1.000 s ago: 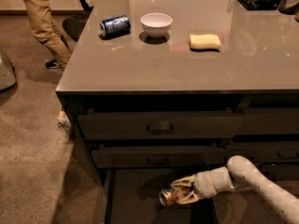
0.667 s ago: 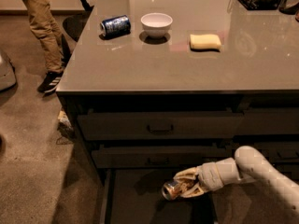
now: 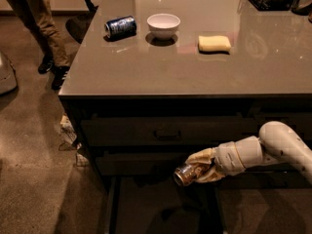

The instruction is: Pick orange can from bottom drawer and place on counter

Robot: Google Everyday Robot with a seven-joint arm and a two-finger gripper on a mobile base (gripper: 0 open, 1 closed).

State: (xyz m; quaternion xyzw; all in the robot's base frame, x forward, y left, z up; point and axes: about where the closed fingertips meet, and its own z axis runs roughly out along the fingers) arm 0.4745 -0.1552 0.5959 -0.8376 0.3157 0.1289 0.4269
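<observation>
Holding orange can above bottom drawer, gripper closed around it. I raise vertically, clear counter edge, then move inward.

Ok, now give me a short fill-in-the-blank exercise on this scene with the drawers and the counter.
1. The gripper, shut on the orange can, holds it above the floor of the bottom drawer, which stands ___.
2. On the counter, the white bowl sits between the dark blue can and the yellow ___.
3. The dark blue can lies on its ___.
Missing words: open; sponge; side.
</observation>
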